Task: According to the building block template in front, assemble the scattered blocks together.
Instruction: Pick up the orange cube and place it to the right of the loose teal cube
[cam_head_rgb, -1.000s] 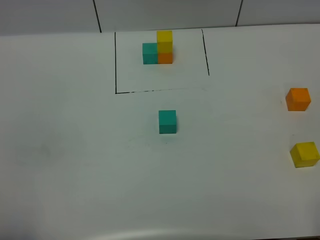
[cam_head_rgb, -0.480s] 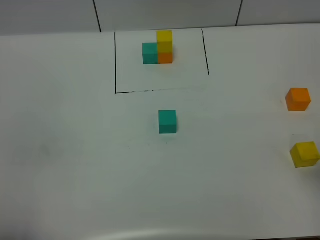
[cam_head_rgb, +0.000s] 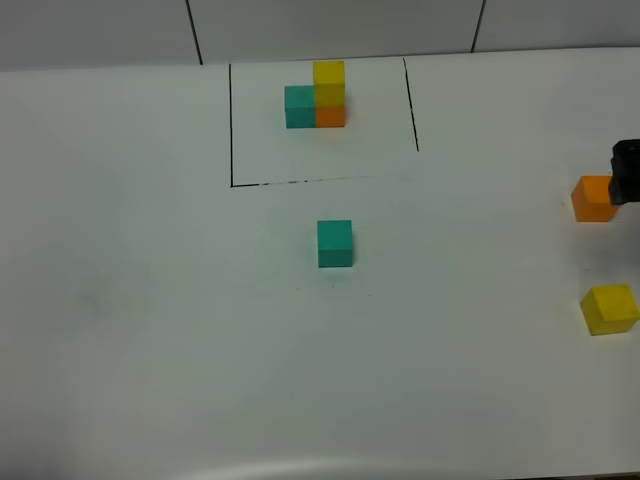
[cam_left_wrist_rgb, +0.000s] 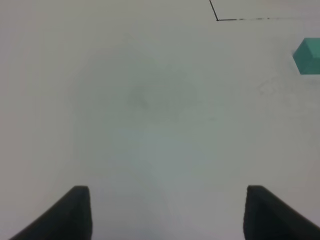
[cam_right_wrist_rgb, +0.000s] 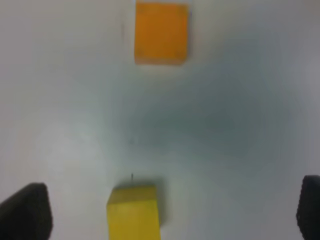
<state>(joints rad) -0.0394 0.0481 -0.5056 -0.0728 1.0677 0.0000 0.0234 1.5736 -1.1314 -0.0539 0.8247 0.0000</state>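
One thing is new compared with a moment ago: a dark part of the right arm (cam_head_rgb: 626, 172) has come into the high view at the far right edge. It appears just beside the orange cube (cam_head_rgb: 594, 198); I cannot tell if it touches it. The three loose cubes lie where they were.

The teal cube (cam_head_rgb: 335, 244) stands alone in the middle of the bench (cam_head_rgb: 150, 300), a little nearer than the black outline (cam_head_rgb: 231, 125). The orange cube and the yellow cube (cam_head_rgb: 610, 308) stand well apart from it on the right, orange farther and yellow nearer. The template (cam_head_rgb: 318, 98) sits inside the outline at the far side.

In the right wrist view the jaws are spread wide and hold nothing. The yellow cube lies between them, not touched, and the orange one is ahead.

The left arm (cam_left_wrist_rgb: 165, 210) has its jaws partly apart and empty above bare bench.

No cube is joined yet. I think the right arm begins to fetch a cube, probably orange, because it must go next to teal.
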